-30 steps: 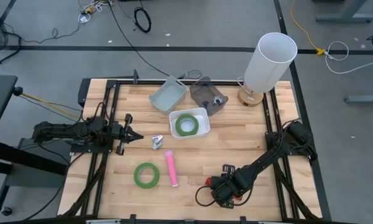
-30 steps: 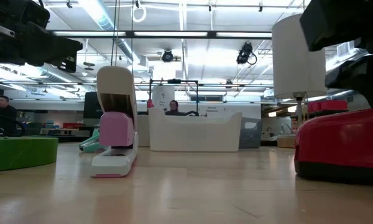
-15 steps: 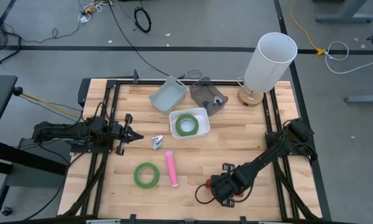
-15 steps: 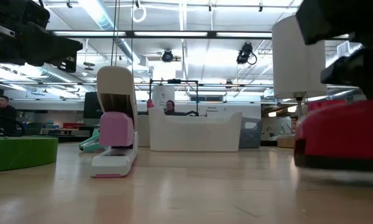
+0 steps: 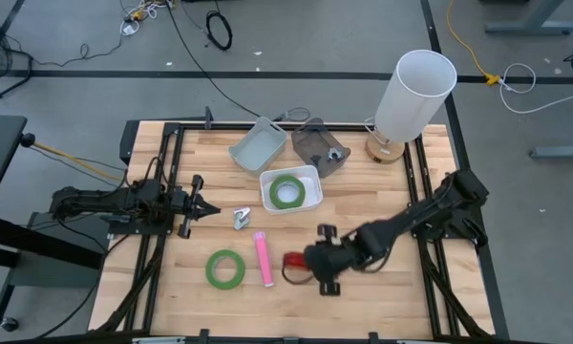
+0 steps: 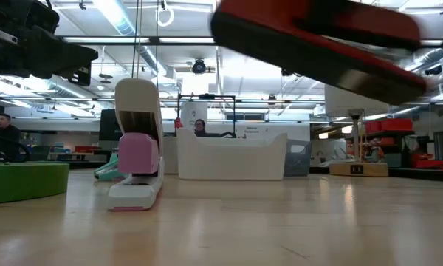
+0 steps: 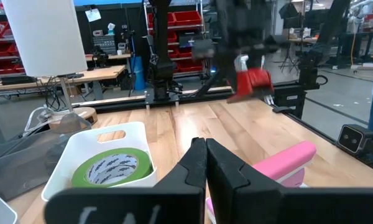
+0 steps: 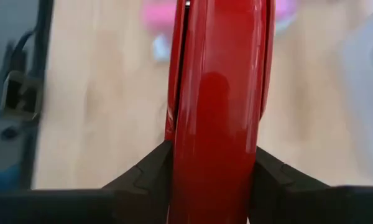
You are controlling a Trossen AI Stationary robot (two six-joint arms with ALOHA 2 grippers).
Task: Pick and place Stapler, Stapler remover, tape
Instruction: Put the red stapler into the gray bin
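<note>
Here, right gripper (image 5: 310, 265) pinching red stapler (lifted, tilted), left gripper (image 5: 208, 208) pressed together.

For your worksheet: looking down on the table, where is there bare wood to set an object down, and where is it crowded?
Bare wood lies between the lamp and the right gripper, which holds the red stapler above the table, and along the near edge below the green tape. It is crowded mid-table: white bin, empty tray, dark container, staple remover, pink stapler.
</note>
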